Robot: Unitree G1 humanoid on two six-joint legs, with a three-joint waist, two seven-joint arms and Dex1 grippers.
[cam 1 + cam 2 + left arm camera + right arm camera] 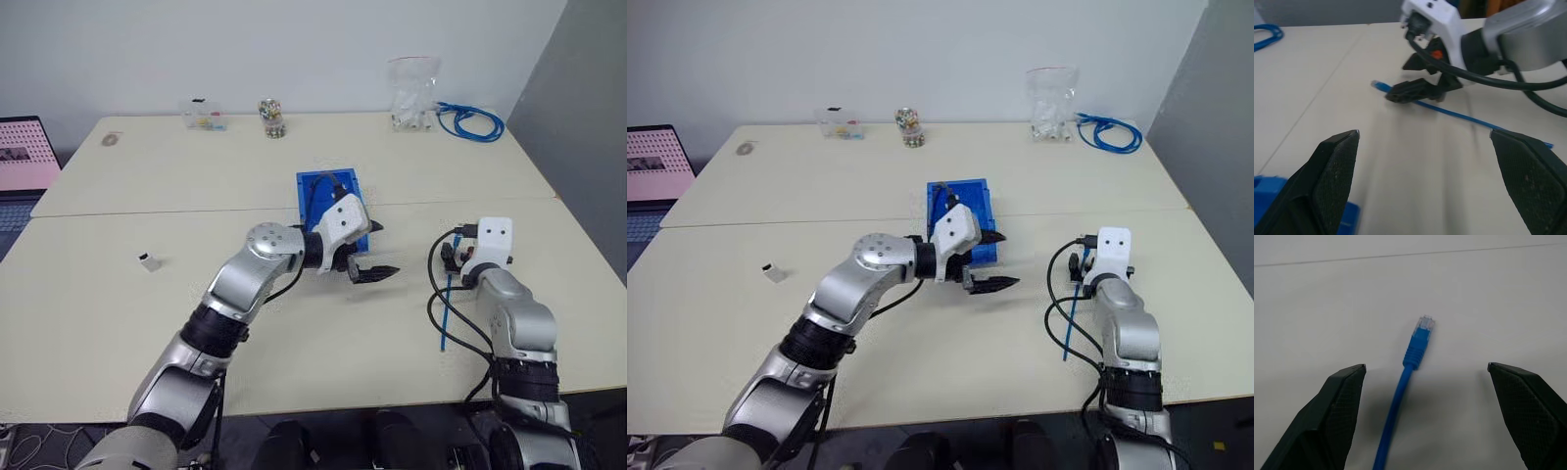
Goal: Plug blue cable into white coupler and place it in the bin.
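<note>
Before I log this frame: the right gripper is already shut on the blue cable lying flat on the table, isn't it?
Not quite. The right gripper is open: its fingers stand apart on either side of the blue cable, touching nothing, as the right wrist view shows. The cable does lie flat on the table.

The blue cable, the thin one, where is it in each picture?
Left eye view: the blue cable lies straight on the table, under the right gripper.
Right eye view: same place, beside the right arm.
Left wrist view: it runs slantwise under the right gripper.
Right wrist view: it lies between the open fingers, clear plug pointing away.
Shared landmark: the right gripper just over the cable.
</note>
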